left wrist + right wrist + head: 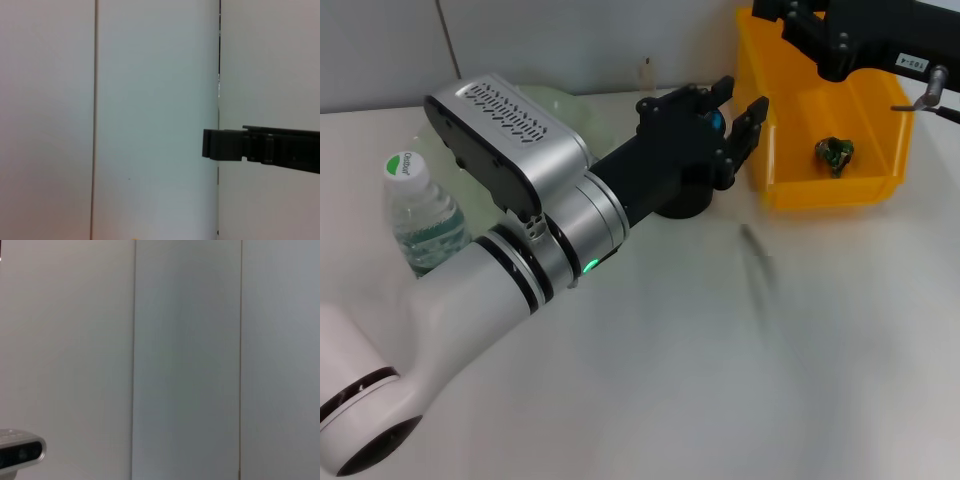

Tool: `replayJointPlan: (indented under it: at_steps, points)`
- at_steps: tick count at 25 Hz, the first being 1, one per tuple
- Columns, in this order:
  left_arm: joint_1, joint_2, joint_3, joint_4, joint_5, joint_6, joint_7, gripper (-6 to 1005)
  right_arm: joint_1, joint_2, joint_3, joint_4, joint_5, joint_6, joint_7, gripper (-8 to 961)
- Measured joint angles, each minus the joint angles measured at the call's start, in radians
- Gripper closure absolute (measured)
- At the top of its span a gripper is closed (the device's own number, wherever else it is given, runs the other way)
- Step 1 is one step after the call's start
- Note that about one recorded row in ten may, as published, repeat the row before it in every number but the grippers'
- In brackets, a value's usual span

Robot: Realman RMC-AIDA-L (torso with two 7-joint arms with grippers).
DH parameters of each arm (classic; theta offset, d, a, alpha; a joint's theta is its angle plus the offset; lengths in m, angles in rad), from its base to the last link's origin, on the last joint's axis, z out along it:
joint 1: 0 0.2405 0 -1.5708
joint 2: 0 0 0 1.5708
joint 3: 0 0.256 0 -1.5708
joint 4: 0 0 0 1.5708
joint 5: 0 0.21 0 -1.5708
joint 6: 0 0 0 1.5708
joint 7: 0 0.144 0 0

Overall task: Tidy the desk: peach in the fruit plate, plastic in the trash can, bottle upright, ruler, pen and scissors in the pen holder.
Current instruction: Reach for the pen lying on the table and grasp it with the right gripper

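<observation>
Clutter is thin around my left gripper (728,128), which reaches out over the middle of the white table (720,380) with its black fingers (752,120) spread apart and nothing between them. Just below it stands a dark round pen holder (685,205), mostly hidden by my own wrist. My silver and white forearm (520,230) crosses the near side of the table and blocks much of the pale green fruit plate (560,105) behind it. A water bottle (420,215) stands upright beside that arm, white cap on top.

To the right of the claw sits a yellow bin (850,185) — a crumpled green scrap of plastic (834,153) lies on its floor. My right arm (860,35) hangs over the bin's far edge; I cannot tell how its claw stands. A thin dark smear on the table near the bin could be a pen or a shadow — I cannot tell which.

Behind the table runs a pale panelled wall (185,360), and both wrist views face it.
</observation>
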Motion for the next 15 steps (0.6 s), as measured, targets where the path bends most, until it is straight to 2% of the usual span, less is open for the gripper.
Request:
replayJointPlan:
  at_steps: [2, 7, 13, 15]
  points:
    - [0.000, 0.002, 0.000, 0.000, 0.000, -0.005, -0.008, 763, 0.000, 0.000, -0.003, 0.000, 0.009, 0.000, 0.000, 837]
    - [0.012, 0.005, -0.004, 0.004, 0.000, -0.004, -0.015, 602, 0.000, -0.001, -0.006, -0.001, 0.020, -0.001, 0.001, 949]
    - [0.023, 0.008, -0.007, 0.008, 0.000, 0.000, -0.016, 327, 0.000, -0.002, 0.000, 0.001, 0.024, 0.001, 0.002, 944]
    - [0.023, 0.008, -0.007, 0.008, 0.000, 0.001, -0.016, 298, -0.001, -0.001, 0.000, 0.005, 0.025, 0.003, 0.002, 943]
